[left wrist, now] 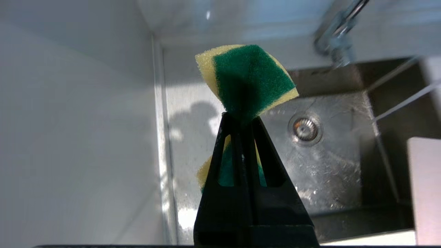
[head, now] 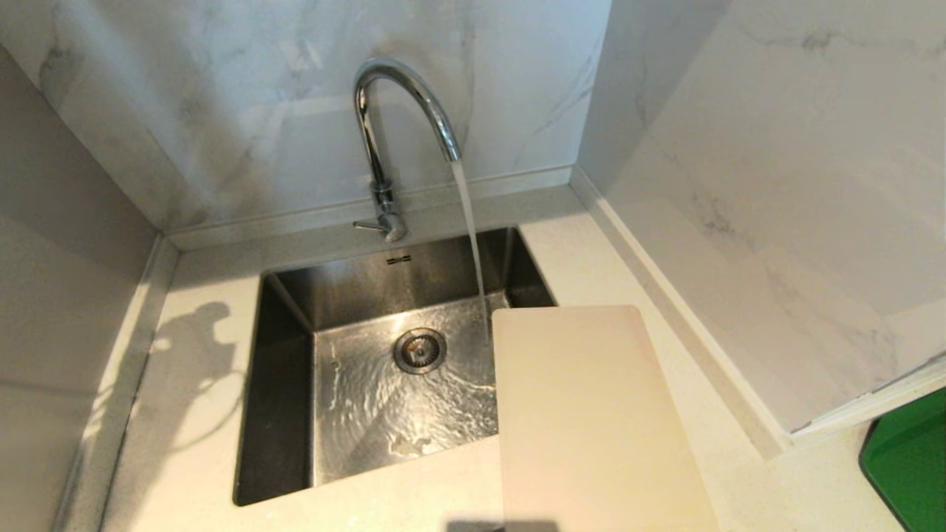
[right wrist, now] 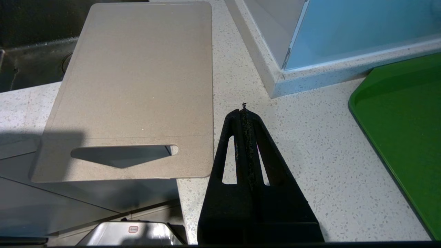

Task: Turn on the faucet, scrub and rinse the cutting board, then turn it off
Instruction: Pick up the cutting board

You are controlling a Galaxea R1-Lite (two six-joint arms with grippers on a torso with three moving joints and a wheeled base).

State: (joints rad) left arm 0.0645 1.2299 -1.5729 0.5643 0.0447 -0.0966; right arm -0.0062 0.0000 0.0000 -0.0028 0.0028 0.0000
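The chrome faucet [head: 384, 140] arches over the steel sink [head: 288, 414], and a stream of water runs from its spout into the basin. The cream cutting board [head: 591, 421] lies on the counter right of the sink, its left edge overhanging the basin; its handle slot [right wrist: 120, 155] shows in the right wrist view. My left gripper [left wrist: 241, 119] is shut on a green-and-yellow sponge [left wrist: 248, 79], held above the counter left of the sink. My right gripper [right wrist: 244, 109] is shut and empty, over the counter beside the board's slot end. Neither gripper shows in the head view.
Marble walls close in at the back, left and right [head: 776, 185]. A green tray [head: 909, 458] lies on the counter at the far right. The drain [head: 419, 350] sits mid-basin under rippling water. The board's near end juts past the counter's front edge.
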